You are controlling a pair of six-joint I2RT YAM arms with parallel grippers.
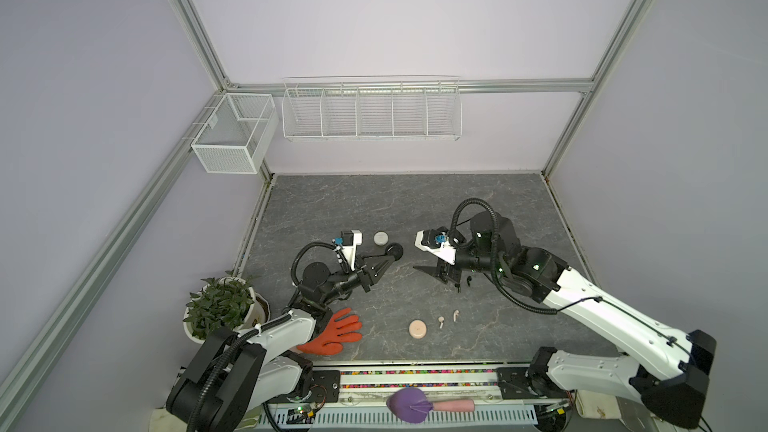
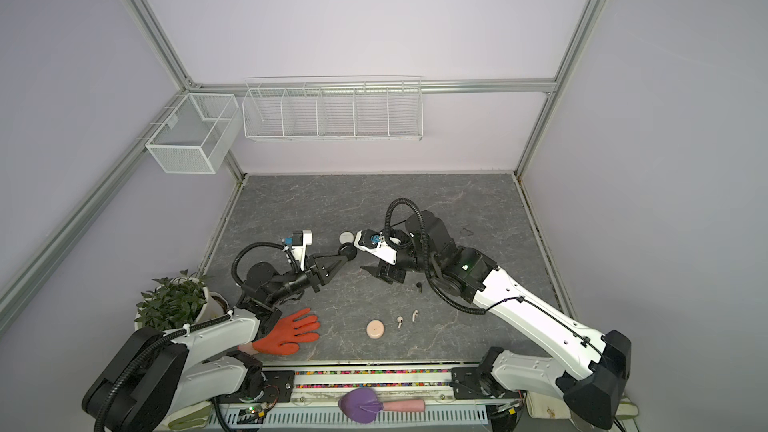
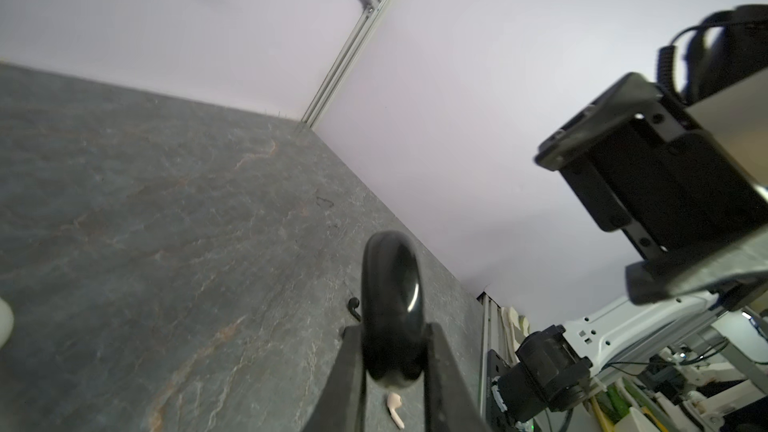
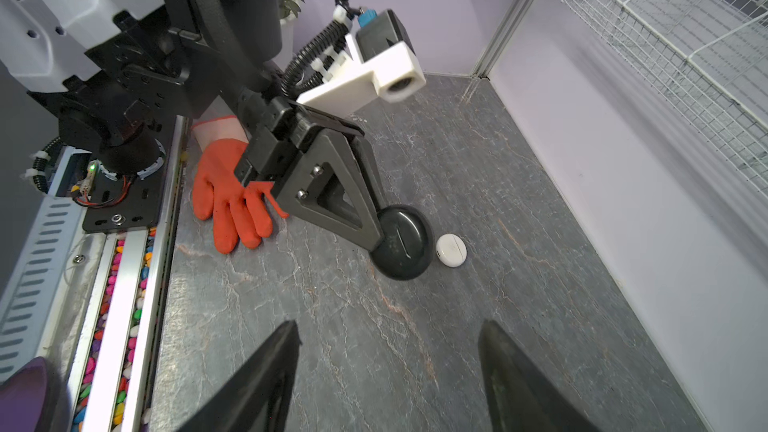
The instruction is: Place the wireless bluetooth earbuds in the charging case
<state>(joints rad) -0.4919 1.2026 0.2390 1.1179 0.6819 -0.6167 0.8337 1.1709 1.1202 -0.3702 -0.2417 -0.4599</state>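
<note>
My left gripper (image 1: pixel 390 254) is shut on a black round charging case (image 1: pixel 395 250), held on edge; the left wrist view shows the case (image 3: pixel 392 305) pinched between both fingers. A white round case (image 1: pixel 380 238) lies just behind it. Two black earbuds lie on the table beside my right gripper (image 1: pixel 436 280), which stands open with nothing between its fingers (image 4: pixel 291 351). Two pale pink earbuds (image 1: pixel 441 321) (image 1: pixel 456 315) lie near the front, next to a pink round case (image 1: pixel 417 328). The left wrist view also catches a black earbud (image 3: pixel 353 305) and a pink earbud (image 3: pixel 395 407).
An orange glove (image 1: pixel 336 332) lies at the front left under my left arm, next to a potted plant (image 1: pixel 220 305). Wire baskets (image 1: pixel 372 110) hang on the back wall. A purple scoop (image 1: pixel 409 404) rests on the front rail.
</note>
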